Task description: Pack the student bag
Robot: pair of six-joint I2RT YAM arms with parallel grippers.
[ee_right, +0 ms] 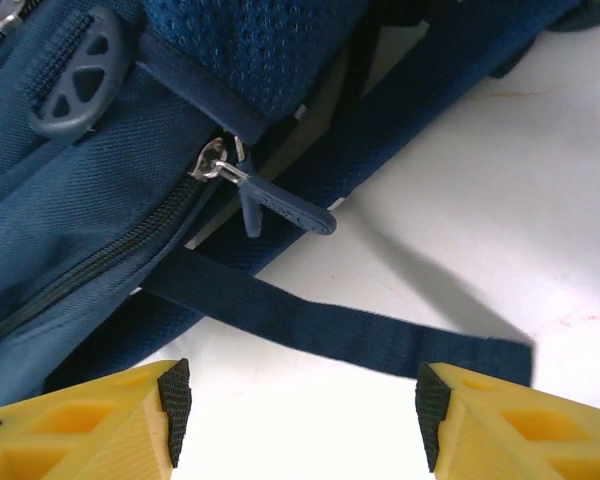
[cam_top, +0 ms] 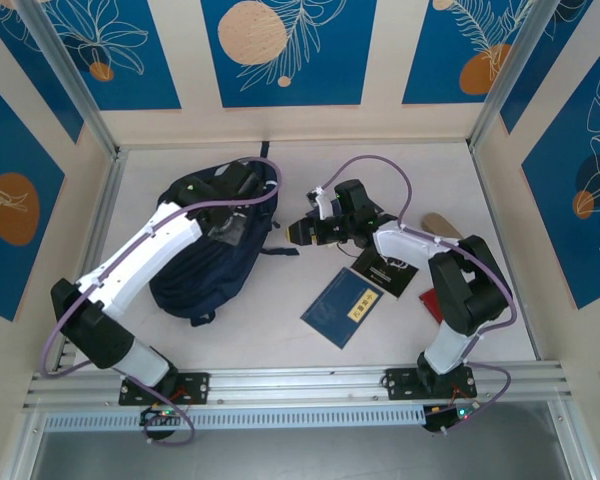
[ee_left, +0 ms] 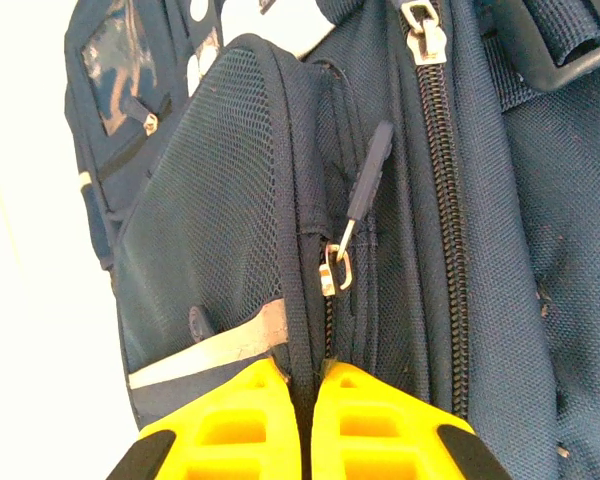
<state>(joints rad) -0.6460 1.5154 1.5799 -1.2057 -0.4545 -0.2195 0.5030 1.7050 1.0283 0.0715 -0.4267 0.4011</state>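
The bag (cam_top: 205, 270) lies on the left half of the table (cam_top: 270, 345), its top end toward the back wall. The left arm reaches across it, probably to hold the fabric steady while a zip is worked. A blue book (cam_top: 347, 305) lies flat well apart to the right, and a black book (cam_top: 390, 270) sits just beyond it. Both are outside the bag, so packing seems not yet begun. A red thing (cam_top: 432, 303) and a tan thing (cam_top: 442, 225) are partly covered by the right arm, and I cannot tell what they are.

The left claw (ee_left: 302, 385) is pinched tight on a seam of the bag, just below a zip slider (ee_left: 335, 268). The right claw (ee_right: 300, 395) stands wide and empty above a strap (ee_right: 330, 325), facing a zip pull (ee_right: 280, 208). That looks like the next thing to grasp. How far either zip is drawn is hard to make out.
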